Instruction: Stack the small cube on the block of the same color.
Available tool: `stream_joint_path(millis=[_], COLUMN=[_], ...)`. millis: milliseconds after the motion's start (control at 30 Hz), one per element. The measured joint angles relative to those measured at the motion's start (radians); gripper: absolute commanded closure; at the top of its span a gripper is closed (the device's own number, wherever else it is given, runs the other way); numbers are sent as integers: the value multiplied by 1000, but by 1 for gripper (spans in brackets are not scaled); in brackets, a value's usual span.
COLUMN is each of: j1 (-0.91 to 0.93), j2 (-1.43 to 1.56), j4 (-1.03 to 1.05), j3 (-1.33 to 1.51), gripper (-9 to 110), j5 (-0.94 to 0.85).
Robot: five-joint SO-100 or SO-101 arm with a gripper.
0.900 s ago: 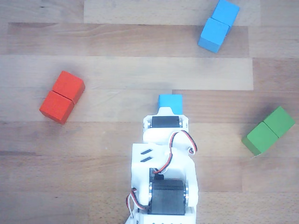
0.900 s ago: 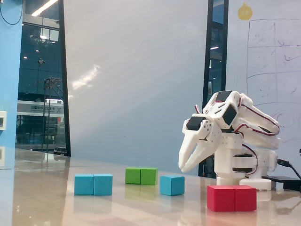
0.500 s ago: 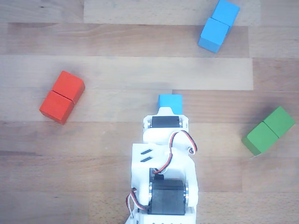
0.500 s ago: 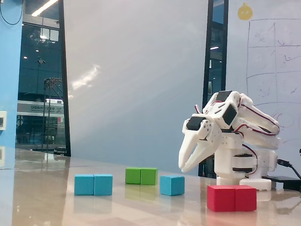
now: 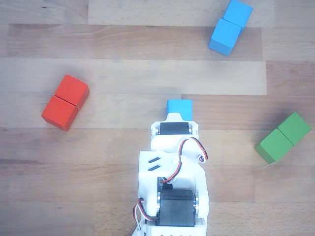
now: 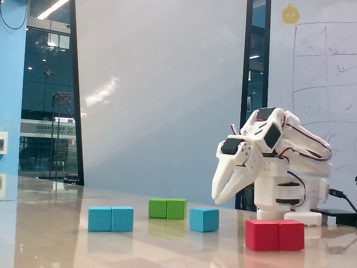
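Left to right in the fixed view: the oblong blue block (image 6: 111, 218) lies alone on the bench (image 6: 56, 240). The green block (image 6: 168, 209) sits farther back. The small cube (image 6: 203, 219) rests below the jaws, which hang closed and empty above it. The red block (image 6: 275, 234) lies nearest the camera. The cube looks light, rigid and smooth; pinching opposite flat faces seems safest. Open bench lies between cube and blue block.

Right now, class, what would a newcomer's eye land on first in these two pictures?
Probably the white arm, folded low at the right of the fixed view, its gripper hanging above the table. Next, the bright blocks: the small cube just ahead of it, the blue block far beyond, the red block and green block on either side.
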Motion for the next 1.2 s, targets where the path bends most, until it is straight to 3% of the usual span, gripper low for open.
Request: stream_joint_path(millis=[1200], j1=[-12], j2=[-35], j4=[0], j3=[-18], gripper=[101], j5=[0])
